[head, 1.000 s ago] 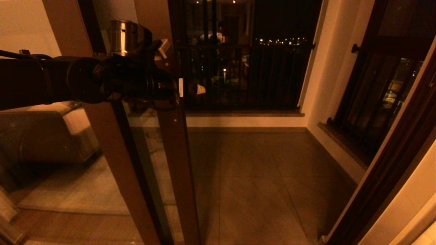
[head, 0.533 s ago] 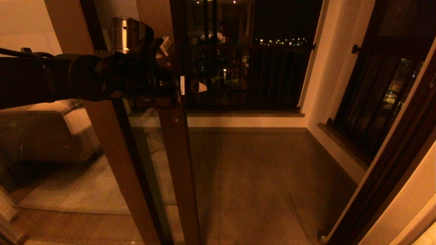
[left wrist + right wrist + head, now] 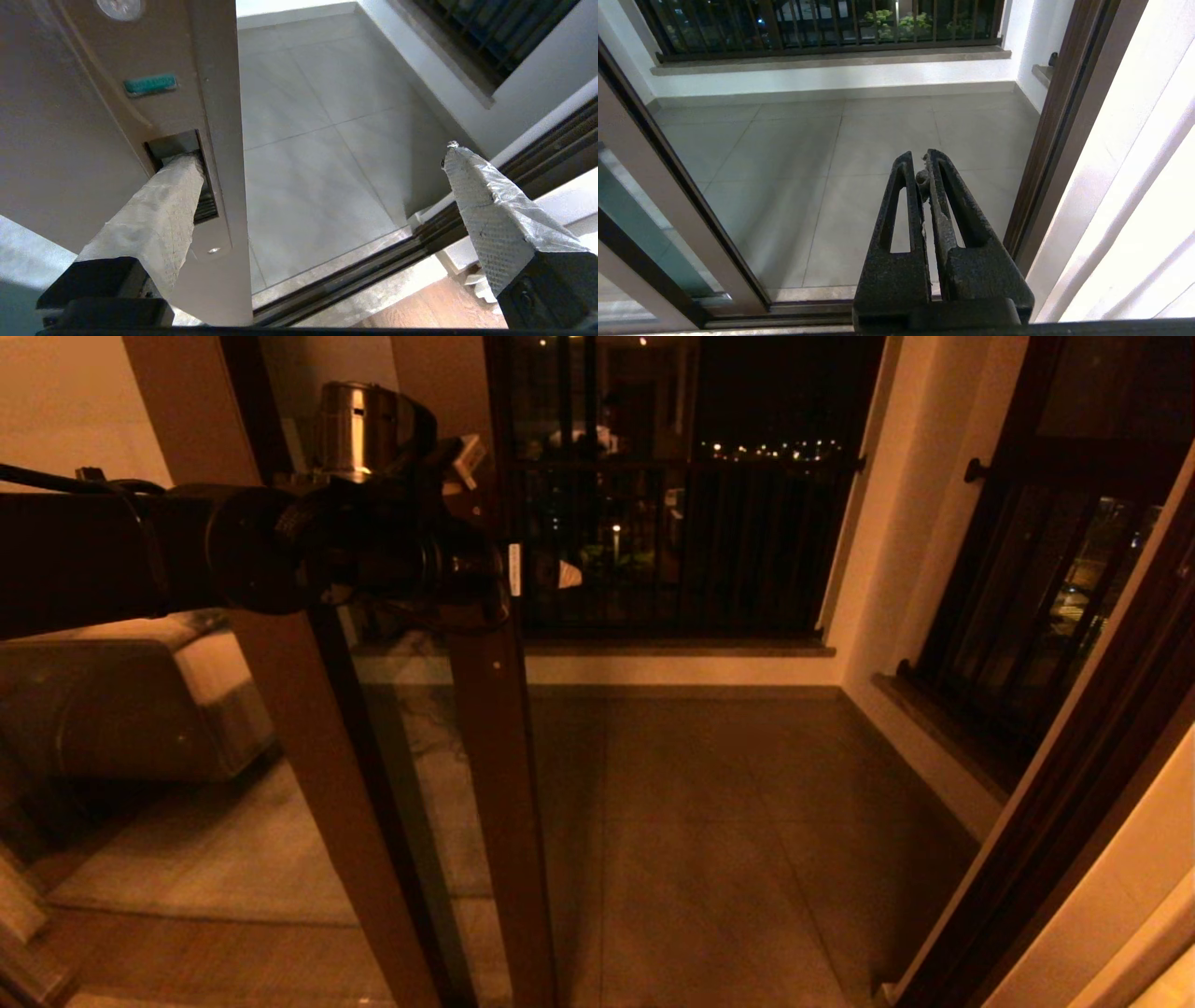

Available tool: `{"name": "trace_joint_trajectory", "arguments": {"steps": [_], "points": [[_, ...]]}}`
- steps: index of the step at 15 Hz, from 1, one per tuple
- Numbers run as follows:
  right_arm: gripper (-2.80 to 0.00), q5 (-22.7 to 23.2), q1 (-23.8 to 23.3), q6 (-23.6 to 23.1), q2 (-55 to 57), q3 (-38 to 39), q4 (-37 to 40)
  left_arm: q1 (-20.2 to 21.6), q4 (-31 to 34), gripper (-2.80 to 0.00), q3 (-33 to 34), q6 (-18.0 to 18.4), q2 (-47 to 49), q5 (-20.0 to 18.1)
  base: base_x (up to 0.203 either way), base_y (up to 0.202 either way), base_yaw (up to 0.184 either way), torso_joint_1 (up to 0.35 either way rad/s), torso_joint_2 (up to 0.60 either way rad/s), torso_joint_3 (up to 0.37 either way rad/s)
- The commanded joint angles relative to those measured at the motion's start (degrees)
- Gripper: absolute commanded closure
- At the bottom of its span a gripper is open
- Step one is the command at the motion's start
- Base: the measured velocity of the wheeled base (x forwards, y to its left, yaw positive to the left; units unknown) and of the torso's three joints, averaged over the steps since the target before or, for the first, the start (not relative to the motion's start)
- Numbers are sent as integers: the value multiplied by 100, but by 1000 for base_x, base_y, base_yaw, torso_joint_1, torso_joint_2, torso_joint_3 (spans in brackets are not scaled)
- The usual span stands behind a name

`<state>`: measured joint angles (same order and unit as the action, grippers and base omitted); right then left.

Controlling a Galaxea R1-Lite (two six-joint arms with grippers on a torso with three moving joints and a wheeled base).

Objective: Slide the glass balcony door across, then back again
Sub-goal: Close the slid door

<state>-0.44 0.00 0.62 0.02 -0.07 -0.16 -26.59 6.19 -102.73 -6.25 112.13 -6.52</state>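
Observation:
The glass balcony door [image 3: 485, 775] stands left of the middle in the head view, its brown stile running from top to floor. My left gripper [image 3: 540, 574] reaches in from the left at the stile's edge, open wide. In the left wrist view one taped finger [image 3: 163, 205] has its tip inside the dark recessed handle slot [image 3: 206, 205] of the stile [image 3: 219, 93]. The other finger [image 3: 481, 196] hangs free over the open doorway. My right gripper [image 3: 921, 163] is out of the head view; it is shut on something small, low before the doorway, with the door [image 3: 654, 186] off to its side.
The dark floor track [image 3: 355, 275] crosses the threshold before the tiled balcony floor [image 3: 709, 821]. A barred window [image 3: 672, 523] closes the far side. The dark door jamb [image 3: 1055, 803] stands at the right. A second brown-framed panel [image 3: 308, 756] and a sofa [image 3: 112, 700] are at the left.
The door's stile and my left gripper have shifted a little to the right together. The finger stays in the handle slot.

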Motion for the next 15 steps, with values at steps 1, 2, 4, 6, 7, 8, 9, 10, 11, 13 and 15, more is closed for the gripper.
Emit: {"name": "trace_joint_trajectory", "arguments": {"steps": [1,2,4,6,7,8,9,10,11,13,15], "points": [[0,0,0,0,-1,-1,-2,-32,3,-280,-29,-7,57,4,0,0,0,0,0,0],[0,0,0,0,-2,-1,-2,-66,-3,-280,-69,-8,98,19,0,0,0,0,0,0],[0,0,0,0,-2,6,-2,-93,-4,-280,-154,-8,166,28,0,0,0,0,0,0],[0,0,0,0,-2,4,-2,-166,-4,-280,-259,-8,243,40,0,0,0,0,0,0],[0,0,0,0,-2,-1,-2,-197,-4,-280,-311,-8,301,45,0,0,0,0,0,0],[0,0,0,0,-2,7,-2,-224,4,-280,-386,-8,337,52,0,0,0,0,0,0],[0,0,0,0,-2,1,-2,-240,5,-280,-427,-8,372,55,0,0,0,0,0,0],[0,0,0,0,-2,-1,-2,-277,5,-280,-483,-8,413,55,0,0,0,0,0,0],[0,0,0,0,-2,-1,-2,-292,5,-280,-502,-8,431,63,0,0,0,0,0,0],[0,0,0,0,-2,0,-2,-294,5,-280,-555,-8,503,71,0,0,0,0,0,0],[0,0,0,0,-2,-1,-2,-294,5,-280,-615,-8,576,90,0,0,0,0,0,0]]}}
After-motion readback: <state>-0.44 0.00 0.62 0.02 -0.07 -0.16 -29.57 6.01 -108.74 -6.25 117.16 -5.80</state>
